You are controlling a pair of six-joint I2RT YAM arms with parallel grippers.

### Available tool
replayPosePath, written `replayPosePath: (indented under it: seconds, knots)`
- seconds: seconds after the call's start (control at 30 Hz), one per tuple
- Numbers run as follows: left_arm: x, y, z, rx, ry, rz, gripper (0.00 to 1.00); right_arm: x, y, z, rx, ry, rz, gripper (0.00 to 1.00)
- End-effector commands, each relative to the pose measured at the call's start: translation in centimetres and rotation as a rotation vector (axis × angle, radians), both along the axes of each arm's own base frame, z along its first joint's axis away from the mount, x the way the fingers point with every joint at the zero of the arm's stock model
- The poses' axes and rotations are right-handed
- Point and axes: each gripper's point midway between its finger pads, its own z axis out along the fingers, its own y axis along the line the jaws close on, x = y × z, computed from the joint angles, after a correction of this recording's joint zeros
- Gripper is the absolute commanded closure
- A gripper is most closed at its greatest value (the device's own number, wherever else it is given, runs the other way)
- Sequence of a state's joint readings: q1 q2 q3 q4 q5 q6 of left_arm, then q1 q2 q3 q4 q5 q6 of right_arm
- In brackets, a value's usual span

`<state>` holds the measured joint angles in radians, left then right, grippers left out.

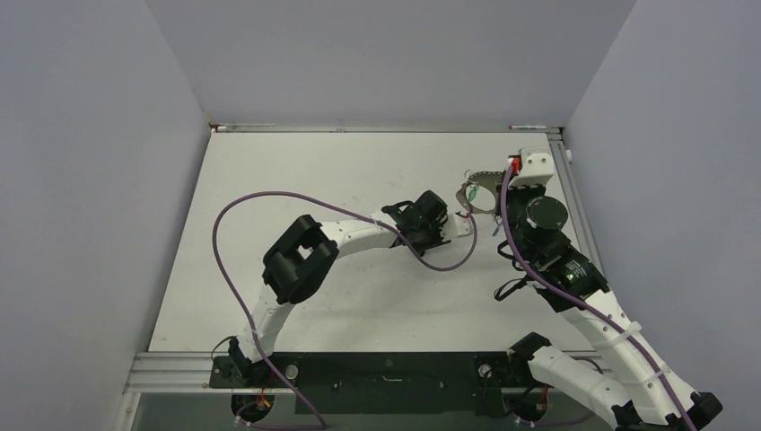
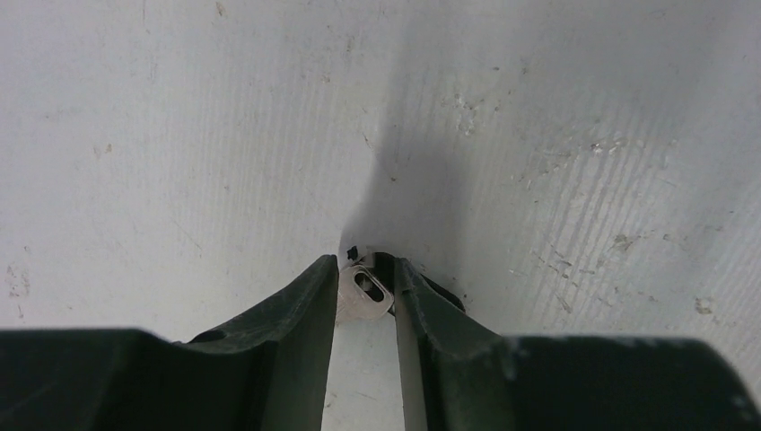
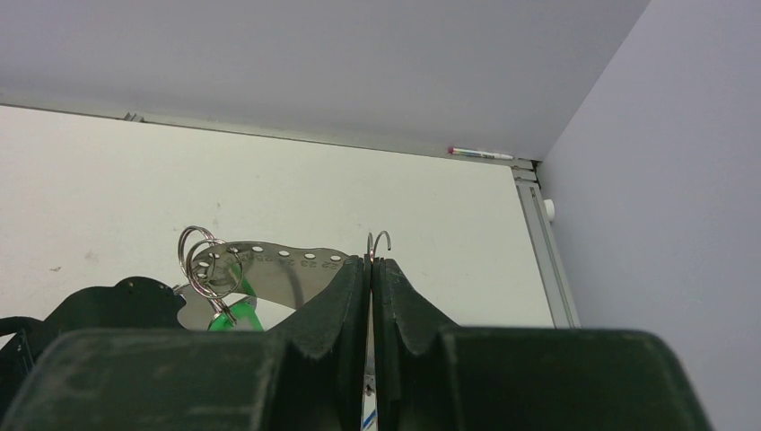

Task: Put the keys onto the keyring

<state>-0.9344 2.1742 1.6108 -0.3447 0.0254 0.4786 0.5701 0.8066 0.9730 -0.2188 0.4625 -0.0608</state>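
Nearest, the left gripper (image 2: 363,263) is clamping narrowly on a silver key (image 2: 364,294) just above the table (image 2: 179,135), the right gripper (image 3: 371,263) is pinching the hooked wire end of the keyring (image 3: 380,233), a green key (image 3: 231,318) and a perforated metal strip (image 3: 287,260) are held up with it, and a pen (image 3: 480,153) is lying along the far edge.

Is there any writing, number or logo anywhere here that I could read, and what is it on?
None readable.
Pen at the table's far edge: print too small.
Holed metal strip: small numbers beside the holes, too small to read clearly.
Key in the left gripper: bare metal, no stamp seen.
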Motion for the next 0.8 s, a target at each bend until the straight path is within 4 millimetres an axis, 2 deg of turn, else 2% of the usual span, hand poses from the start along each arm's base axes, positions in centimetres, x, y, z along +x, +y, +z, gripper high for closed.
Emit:
replayPosePath:
  seconds: [0.0, 0.13, 0.27, 0.5, 0.77]
  knots:
    - [0.8, -1.3, 1.0, -0.027, -0.034, -0.012, 0.76, -0.2, 0.0, 2.0, 0.043, -0.063, 0.003, 0.95]
    - [1.0, -1.3, 0.8, -0.021, -0.038, -0.013, 0.84, -0.2, 0.0, 2.0, 0.042, -0.063, 0.003, 0.95]
    - [1.0, -1.0, 0.5, -0.006, -0.039, -0.01, 1.0, -0.1, 0.0, 2.0, 0.042, -0.064, 0.003, 0.95]
    - [-0.1, -0.5, 2.1, -0.054, -0.012, -0.003, 1.0, 0.0, 0.1, 1.9, 0.039, -0.061, 0.004, 0.95]
    - [-1.8, 1.8, 3.4, -0.139, 0.052, 0.059, 1.0, 0.0, 0.3, 1.9, 0.041, -0.06, 0.015, 0.95]
